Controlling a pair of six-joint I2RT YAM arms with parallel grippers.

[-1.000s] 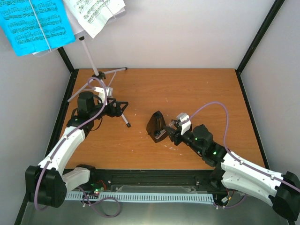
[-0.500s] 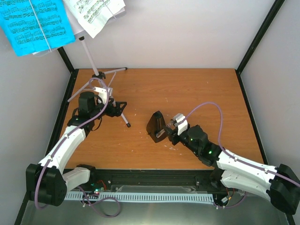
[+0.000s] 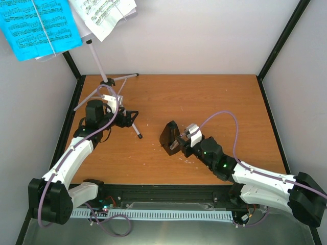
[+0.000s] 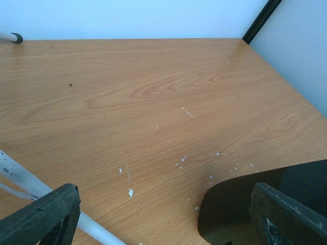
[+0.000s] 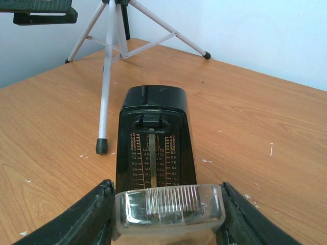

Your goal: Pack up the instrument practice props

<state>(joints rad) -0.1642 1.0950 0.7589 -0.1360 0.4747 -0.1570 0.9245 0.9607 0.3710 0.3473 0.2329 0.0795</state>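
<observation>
The black pyramid metronome (image 3: 167, 133) (image 5: 153, 127) stands upright mid-table, its scale face turned to my right gripper. The right gripper (image 3: 179, 144) (image 5: 168, 222) is shut on the clear cover (image 5: 168, 206), held just in front of that face. The silver tripod music stand (image 3: 97, 56) (image 5: 110, 51) rises at the back left, carrying the blue music sheets (image 3: 38, 25) and the white music sheets (image 3: 104, 15). My left gripper (image 3: 130, 117) (image 4: 163, 224) is open, high over the stand's near leg (image 4: 20, 178), which runs past its left finger (image 4: 46, 214).
Black frame posts (image 3: 283, 38) and white walls close in the wooden table (image 3: 214, 102) on three sides. White specks dot the wood (image 4: 179, 161). A dark glossy shape (image 4: 230, 204) sits by the left gripper's right finger.
My right arm has slid left with the clear cover, bringing it closer to the metronome's face. The left arm and the stand have not moved.
</observation>
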